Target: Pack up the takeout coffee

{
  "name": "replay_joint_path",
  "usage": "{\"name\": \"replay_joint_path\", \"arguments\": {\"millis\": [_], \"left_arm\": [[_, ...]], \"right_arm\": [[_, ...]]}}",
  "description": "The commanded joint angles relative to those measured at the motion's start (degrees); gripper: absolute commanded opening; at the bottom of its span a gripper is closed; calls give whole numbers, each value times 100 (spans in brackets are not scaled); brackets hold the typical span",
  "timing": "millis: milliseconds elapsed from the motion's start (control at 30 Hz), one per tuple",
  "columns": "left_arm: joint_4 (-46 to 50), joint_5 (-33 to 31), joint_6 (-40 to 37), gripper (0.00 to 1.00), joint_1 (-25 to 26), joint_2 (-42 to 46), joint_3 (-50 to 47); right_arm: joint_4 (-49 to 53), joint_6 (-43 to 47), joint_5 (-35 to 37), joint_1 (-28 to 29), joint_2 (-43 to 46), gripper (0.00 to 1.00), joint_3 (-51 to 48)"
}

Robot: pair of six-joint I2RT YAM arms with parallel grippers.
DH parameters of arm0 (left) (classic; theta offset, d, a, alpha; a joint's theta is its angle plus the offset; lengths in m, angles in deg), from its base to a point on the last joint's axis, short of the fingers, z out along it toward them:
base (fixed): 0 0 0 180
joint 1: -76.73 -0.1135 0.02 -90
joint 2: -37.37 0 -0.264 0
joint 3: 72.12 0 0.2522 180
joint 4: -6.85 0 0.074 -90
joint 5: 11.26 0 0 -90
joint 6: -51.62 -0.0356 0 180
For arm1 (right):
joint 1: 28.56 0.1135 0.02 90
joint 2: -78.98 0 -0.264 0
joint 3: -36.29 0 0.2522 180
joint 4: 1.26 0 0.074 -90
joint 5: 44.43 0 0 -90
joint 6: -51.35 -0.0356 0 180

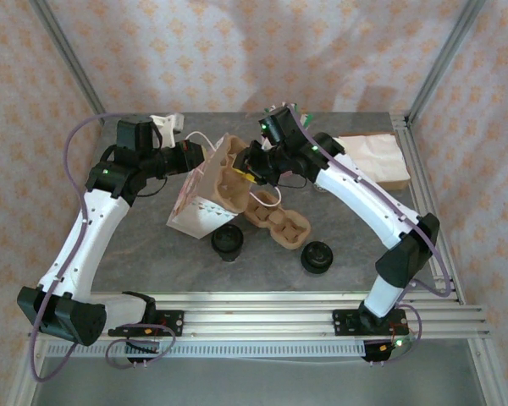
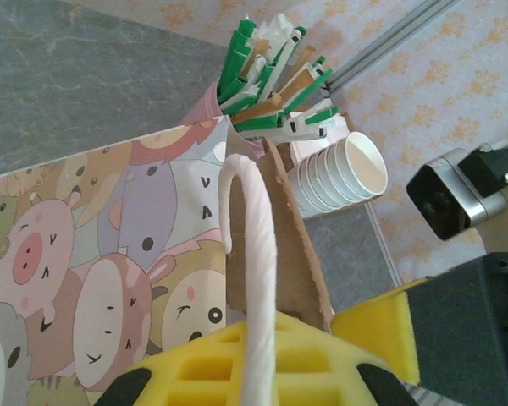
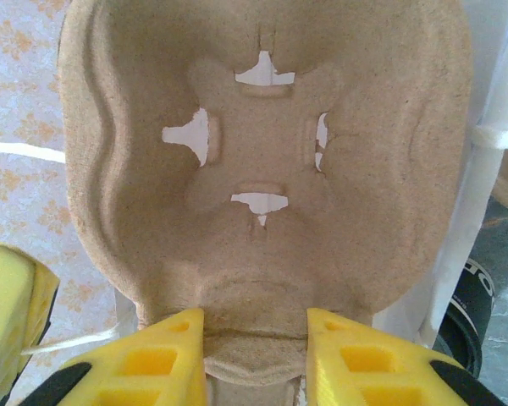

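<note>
Two takeout coffees with black domed lids stand on the table, one (image 1: 229,243) just in front of the bag and one (image 1: 317,257) further right. A dark rim of the coffee (image 3: 470,313) shows in the right wrist view. The cartoon-printed paper bag (image 1: 195,203) lies tilted with its mouth to the right. My left gripper (image 1: 205,161) is shut on the bag's rim and white cord handle (image 2: 258,254). One brown pulp cup carrier (image 1: 275,216) lies on the table and another is at the bag's mouth. My right gripper (image 1: 252,169) is part open around that carrier's middle ridge (image 3: 256,355).
A pink cup of green and white stirrers (image 2: 271,76) and a stack of white paper cups (image 2: 339,173) stand behind the bag. A tan stack of napkins (image 1: 372,156) lies at the back right. The frame post (image 1: 432,68) rises at the far right corner.
</note>
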Motion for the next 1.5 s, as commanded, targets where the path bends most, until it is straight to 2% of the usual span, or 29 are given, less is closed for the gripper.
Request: {"name": "replay_joint_path", "arguments": {"millis": [0, 567, 1467], "left_arm": [[-144, 120, -178, 4, 56, 159, -56], [-197, 109, -96, 5, 115, 119, -100], [-381, 276, 38, 5, 224, -47, -149]], "right_arm": [[66, 133, -15, -70, -64, 29, 116], [-70, 266, 166, -115, -294, 29, 129], [-227, 683, 637, 117, -663, 27, 400]]}}
